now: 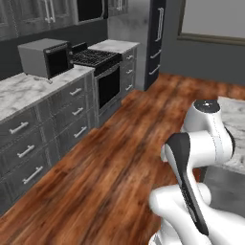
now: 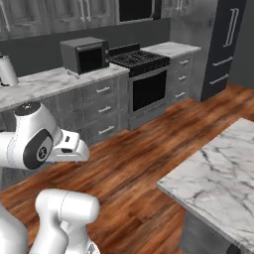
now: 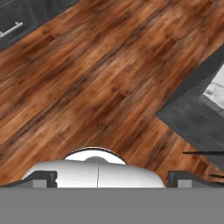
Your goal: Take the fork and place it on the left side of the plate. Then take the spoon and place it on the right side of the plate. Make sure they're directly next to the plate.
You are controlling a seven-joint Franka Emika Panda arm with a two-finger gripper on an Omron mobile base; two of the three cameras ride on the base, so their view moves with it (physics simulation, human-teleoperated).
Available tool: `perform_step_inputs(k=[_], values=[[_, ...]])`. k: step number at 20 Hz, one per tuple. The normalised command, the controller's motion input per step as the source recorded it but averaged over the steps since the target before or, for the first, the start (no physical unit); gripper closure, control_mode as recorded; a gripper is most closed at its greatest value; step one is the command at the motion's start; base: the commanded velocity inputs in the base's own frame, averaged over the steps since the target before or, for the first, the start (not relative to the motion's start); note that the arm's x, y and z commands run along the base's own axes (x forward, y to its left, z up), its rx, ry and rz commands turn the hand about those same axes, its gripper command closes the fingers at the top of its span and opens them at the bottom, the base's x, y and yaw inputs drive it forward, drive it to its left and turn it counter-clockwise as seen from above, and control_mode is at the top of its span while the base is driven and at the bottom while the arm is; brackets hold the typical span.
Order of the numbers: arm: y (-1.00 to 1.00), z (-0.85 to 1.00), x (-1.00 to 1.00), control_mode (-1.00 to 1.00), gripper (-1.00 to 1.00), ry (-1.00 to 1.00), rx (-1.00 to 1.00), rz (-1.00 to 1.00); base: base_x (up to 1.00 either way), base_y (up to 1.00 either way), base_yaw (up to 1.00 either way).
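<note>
The fork, the spoon and the plate are out of view. My gripper [image 3: 113,179] points down at the brown wooden floor [image 3: 100,74]. It is open, and its two dark fingertips [image 3: 44,178] stand wide apart at the bottom of the hand view with nothing between them. The white arm [image 1: 201,143] is folded up over the base, beside the corner of a marble-topped island [image 2: 218,178].
A long marble counter [image 1: 28,88] with grey drawers runs along the left wall and carries a microwave [image 1: 45,57]. Beyond it stand a stove [image 1: 98,60] and a tall fridge [image 1: 155,38]. Open wooden floor [image 1: 110,158] lies between this counter and the island [image 1: 235,122].
</note>
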Motion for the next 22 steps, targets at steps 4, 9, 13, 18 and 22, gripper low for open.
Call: perform_step_inputs(k=[4,9,13,18,22], values=[[0.00,0.00,0.00,1.00,-1.00,0.00,0.00,0.00,0.43,0.16,0.58],[0.00,0.00,0.00,1.00,-1.00,0.00,0.00,0.00,0.64,0.06,0.53],[0.00,0.00,0.00,1.00,-1.00,0.00,0.00,0.00,0.71,0.07,0.51],[0.00,0.00,0.00,1.00,-1.00,0.00,0.00,0.00,0.62,0.00,0.47],[0.00,0.00,0.00,1.00,-1.00,0.00,0.00,0.00,0.52,0.00,0.44]])
